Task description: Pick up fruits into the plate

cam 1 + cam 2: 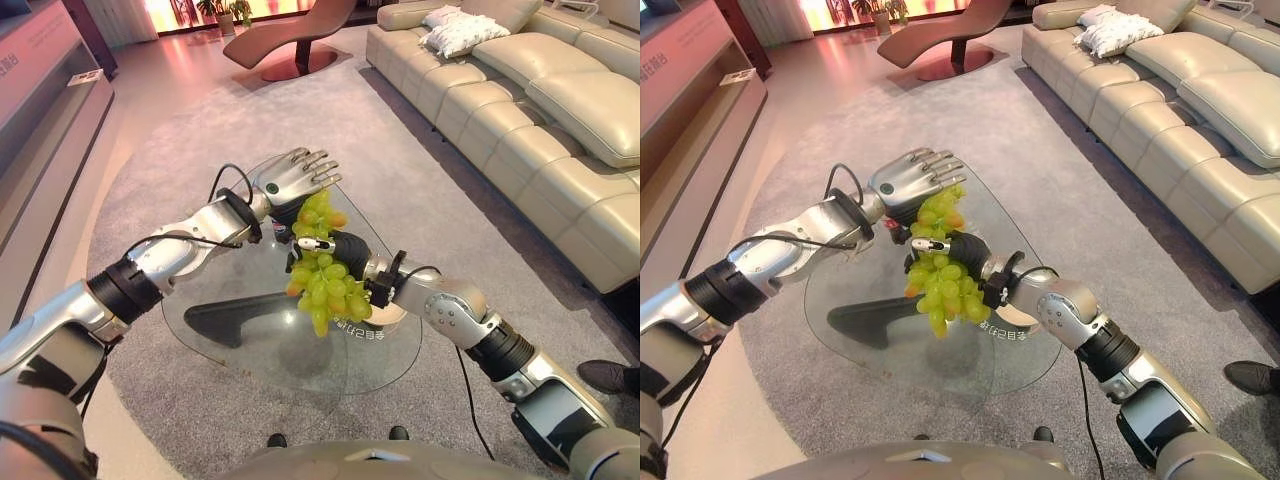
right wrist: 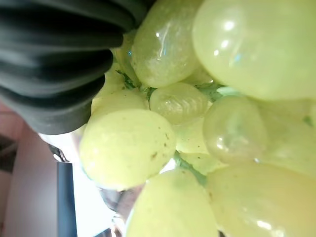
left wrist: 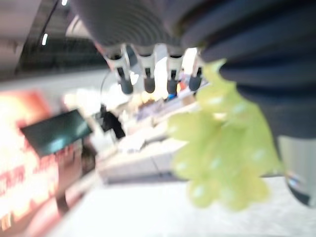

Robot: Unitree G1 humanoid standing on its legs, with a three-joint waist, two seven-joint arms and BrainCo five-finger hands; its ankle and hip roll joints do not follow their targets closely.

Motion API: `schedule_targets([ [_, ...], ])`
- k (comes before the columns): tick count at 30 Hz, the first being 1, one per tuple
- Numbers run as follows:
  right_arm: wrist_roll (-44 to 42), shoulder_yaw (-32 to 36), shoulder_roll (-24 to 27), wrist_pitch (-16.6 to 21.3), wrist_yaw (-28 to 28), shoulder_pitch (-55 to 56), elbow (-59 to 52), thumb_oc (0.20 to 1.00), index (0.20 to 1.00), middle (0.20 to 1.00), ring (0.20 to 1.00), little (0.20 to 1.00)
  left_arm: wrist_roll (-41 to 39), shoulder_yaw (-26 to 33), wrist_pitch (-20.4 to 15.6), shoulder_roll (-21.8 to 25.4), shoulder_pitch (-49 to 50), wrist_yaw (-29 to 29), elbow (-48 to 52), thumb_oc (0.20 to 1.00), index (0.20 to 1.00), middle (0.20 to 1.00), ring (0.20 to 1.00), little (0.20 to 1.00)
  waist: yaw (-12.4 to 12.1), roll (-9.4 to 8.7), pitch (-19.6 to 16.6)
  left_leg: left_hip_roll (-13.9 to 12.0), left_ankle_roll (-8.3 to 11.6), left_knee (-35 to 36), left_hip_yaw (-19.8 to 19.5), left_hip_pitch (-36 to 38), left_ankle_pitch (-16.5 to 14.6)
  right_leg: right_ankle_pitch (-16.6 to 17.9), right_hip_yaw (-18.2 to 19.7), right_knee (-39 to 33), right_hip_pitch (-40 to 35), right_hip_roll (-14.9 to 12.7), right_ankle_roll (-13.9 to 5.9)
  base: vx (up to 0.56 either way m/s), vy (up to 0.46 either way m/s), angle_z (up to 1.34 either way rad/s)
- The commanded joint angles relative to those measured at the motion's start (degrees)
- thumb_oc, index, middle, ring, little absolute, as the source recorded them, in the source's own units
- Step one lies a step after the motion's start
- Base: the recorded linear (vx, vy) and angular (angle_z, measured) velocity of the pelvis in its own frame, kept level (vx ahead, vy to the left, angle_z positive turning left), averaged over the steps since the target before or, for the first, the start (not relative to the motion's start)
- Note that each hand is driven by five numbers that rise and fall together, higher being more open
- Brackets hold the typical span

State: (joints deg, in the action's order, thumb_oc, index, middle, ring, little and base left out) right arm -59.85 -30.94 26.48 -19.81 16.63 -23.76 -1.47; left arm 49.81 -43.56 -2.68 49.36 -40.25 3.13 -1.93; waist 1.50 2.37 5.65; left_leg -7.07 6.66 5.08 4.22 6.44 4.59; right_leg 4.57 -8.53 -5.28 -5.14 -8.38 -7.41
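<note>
Living-room setting: grey carpet (image 1: 420, 170), cream leather sofa (image 1: 540, 110) along my right, a brown lounge chair (image 1: 290, 35) at the far end, and a rounded-triangular glass table (image 1: 270, 340) directly under my arms. Working from the head views first.

Bunch of green grapes (image 1: 322, 270) is up in the air over the table, not resting on the glass. Long axis runs roughly vertical, slightly tilted: the wide stem end is up near my left hand, the narrow tip hangs down toward the table. Something orange (image 1: 338, 218) peeks out at the top of the bunch, just beside the left hand; can't tell what it is.

My right hand (image 1: 330, 245) comes in from the lower right and sits against the middle of the bunch, dark cover pressed to the grapes. Its thumb shows across the front of the fruit and its fingertips at the left edge, so they are wrapped around it.

My left hand (image 1: 295, 178) is above the top of the bunch, fingers stretched out straight and spread, gripping nothing; whether the palm touches the grapes I can't tell.

Left wrist view adds what the head views hide: the left fingertips (image 3: 148, 81) in a straight row with the grapes hanging beside them, not between them. Right wrist view has grapes pressed right up against the dark cover, individual berries and bits of green stem visible.
</note>
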Motion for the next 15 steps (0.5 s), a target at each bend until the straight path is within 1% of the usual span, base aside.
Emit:
schedule_targets([
  [1, -5.9, 9.0, -0.7, 4.1, 0.6, 0.4, -7.1, 0.200, 0.200, 0.200, 0.200, 0.200, -2.7, 6.5, 1.8, 6.0, 2.3, 1.7, -4.1, 1.000, 1.000, 1.000, 1.000, 1.000, -0.3, -3.06, 0.8, 2.5, -2.98, -2.4, -1.2, -1.7, -6.6, -5.9, 0.9, 4.2, -0.2, 0.8, -0.08, -0.08, -0.017, 0.00],
  [3, -6.2, 9.9, -0.4, 4.2, 0.5, 1.6, -6.8, 0.200, 0.200, 0.200, 0.200, 0.200, -2.9, 7.7, 1.9, 6.1, 4.1, 1.4, -4.6, 1.000, 1.000, 1.000, 1.000, 1.000, -0.3, -3.07, 1.0, 2.5, -3.02, -2.4, -1.2, -1.9, -6.5, -5.9, 0.8, 4.2, 0.0, 0.8, -0.06, -0.02, -0.005, 0.00],
  [5, -5.6, 12.1, 0.2, 4.6, 0.9, 4.8, -5.1, 0.200, 0.200, 0.200, 0.200, 0.200, -4.2, 10.9, 2.9, 5.6, 9.2, 1.3, -6.7, 1.000, 1.000, 1.000, 1.000, 1.000, -0.4, -3.28, 1.7, 2.5, -3.14, -2.2, -1.2, -2.2, -6.3, -5.7, 0.6, 4.1, 0.2, 0.9, 0.02, -0.02, -0.008, 0.01],
  [7, -5.1, 13.6, 0.7, 4.9, 0.7, 6.8, -3.7, 0.200, 0.200, 0.200, 0.200, 0.200, -4.4, 12.8, 4.4, 4.7, 12.6, 1.4, -8.4, 1.000, 1.000, 1.000, 1.000, 1.000, -0.4, -3.41, 2.0, 2.5, -3.20, -1.9, -1.2, -2.1, -6.2, -5.6, 0.5, 3.7, 0.2, 1.0, 0.03, 0.00, 0.000, 0.00],
  [8, -3.9, 14.9, 0.6, 5.7, 1.4, 8.6, -1.3, 0.200, 0.200, 0.200, 0.200, 0.200, -3.9, 14.2, 5.2, 3.3, 16.0, 0.3, -11.4, 1.000, 1.000, 1.000, 1.000, 1.000, -0.4, -3.57, 2.3, 2.5, -3.25, -1.7, -1.1, -2.0, -6.1, -5.5, 0.4, 3.6, 0.2, 1.1, 0.06, 0.00, 0.000, 0.00],
  [11, -2.6, 16.6, 1.2, 6.7, 1.3, 10.3, 1.8, 0.200, 0.200, 0.200, 0.200, 0.200, -4.8, 15.2, 6.9, 1.3, 19.8, -1.2, -15.4, 1.000, 1.000, 1.000, 1.000, 1.000, -0.5, -3.76, 2.9, 2.5, -3.28, -1.7, -1.1, -2.2, -5.9, -5.4, 0.3, 3.6, 0.4, 1.2, 0.08, 0.00, 0.000, 0.00],
  [12, -1.6, 17.0, 1.3, 7.3, 1.0, 10.7, 3.2, 0.200, 0.200, 0.200, 0.200, 0.200, -5.7, 15.5, 7.6, 0.5, 20.8, -1.5, -16.8, 1.000, 1.000, 1.000, 1.000, 1.000, -0.5, -3.79, 3.1, 2.5, -3.28, -1.7, -1.1, -2.4, -5.9, -5.4, 0.3, 3.6, 0.6, 1.2, 0.08, 0.00, 0.000, 0.00],
  [13, 0.2, 18.0, 1.4, 8.4, 0.4, 10.9, 6.0, 0.200, 0.200, 0.200, 0.200, 0.200, -7.6, 15.9, 9.0, -1.4, 22.5, -2.3, -19.7, 1.000, 1.000, 1.000, 1.000, 1.000, -0.6, -3.85, 3.6, 2.5, -3.25, -1.5, -1.1, -2.3, -6.2, -5.8, 0.2, 3.5, 0.6, 1.3, 0.04, 0.00, 0.000, 0.00],
  [15, 1.7, 18.6, 1.7, 9.2, -0.3, 10.6, 8.7, 0.200, 0.200, 0.200, 0.200, 0.200, -9.0, 16.0, 10.1, -2.9, 23.1, -2.4, -22.7, 1.000, 1.000, 1.000, 1.000, 1.000, -0.6, -3.85, 4.4, 2.5, -3.21, -1.6, -1.1, -2.7, -6.1, -5.7, 0.1, 3.7, 0.9, 1.3, 0.07, -0.05, -0.003, 0.01],
])
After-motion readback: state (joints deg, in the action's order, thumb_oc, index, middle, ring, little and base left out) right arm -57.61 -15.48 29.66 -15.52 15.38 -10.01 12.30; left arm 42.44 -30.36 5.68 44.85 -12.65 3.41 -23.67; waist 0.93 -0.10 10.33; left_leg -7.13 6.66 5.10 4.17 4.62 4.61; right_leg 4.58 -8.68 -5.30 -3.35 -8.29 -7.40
